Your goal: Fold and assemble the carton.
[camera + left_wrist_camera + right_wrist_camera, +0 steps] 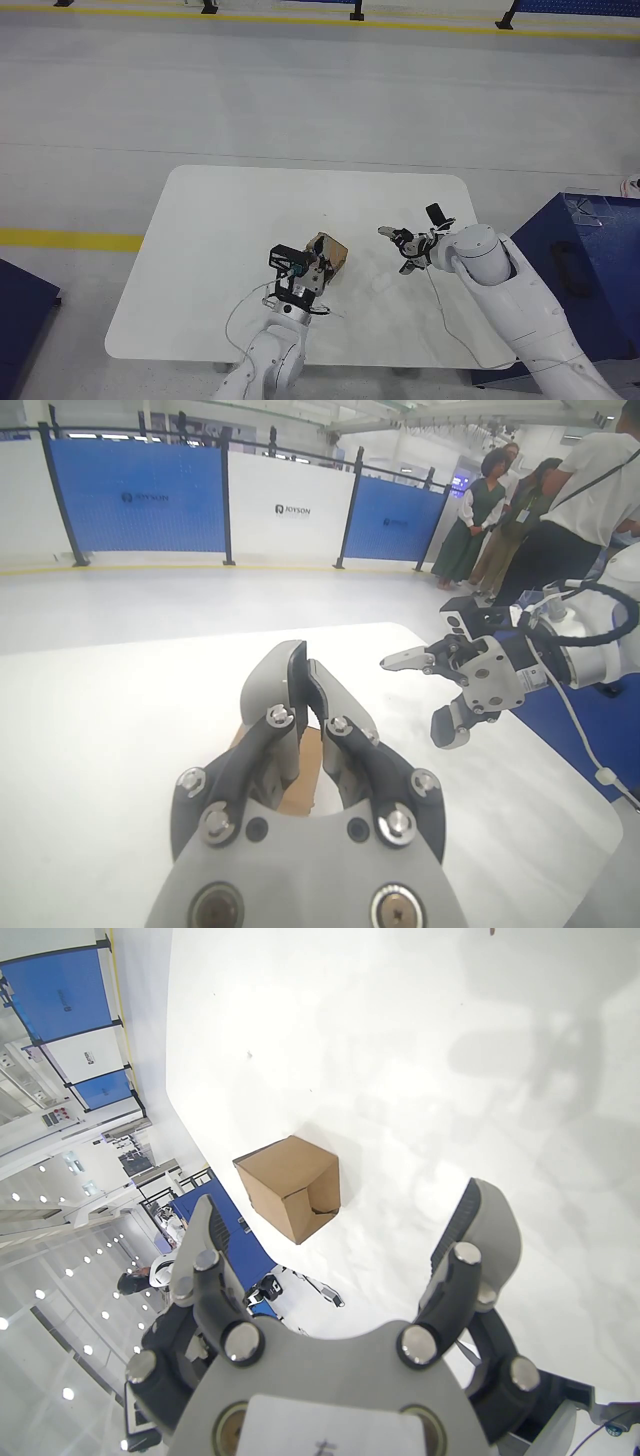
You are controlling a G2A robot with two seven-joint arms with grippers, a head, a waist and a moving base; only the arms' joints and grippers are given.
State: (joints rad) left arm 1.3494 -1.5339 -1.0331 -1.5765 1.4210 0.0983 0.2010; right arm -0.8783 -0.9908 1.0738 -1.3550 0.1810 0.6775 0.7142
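A small brown carton (332, 250) stands on the white table (250, 220) near its middle. In the right wrist view the carton (285, 1178) is a folded-up box with one side's flaps slightly ajar. My left gripper (316, 264) is right against the carton's near side. Its fingertips (306, 680) are shut together above the cardboard (306, 765), and I see nothing pinched between the pads. My right gripper (398, 250) hovers open to the right of the carton, a short gap away. Its fingers (342, 1200) point toward the box and hold nothing. It also shows in the left wrist view (425, 700).
A blue cabinet (580, 250) stands off the table's right edge, and another blue block (20, 300) sits at the far left. The table's back half is bare white surface. Blue fence panels (135, 500) ring the floor behind.
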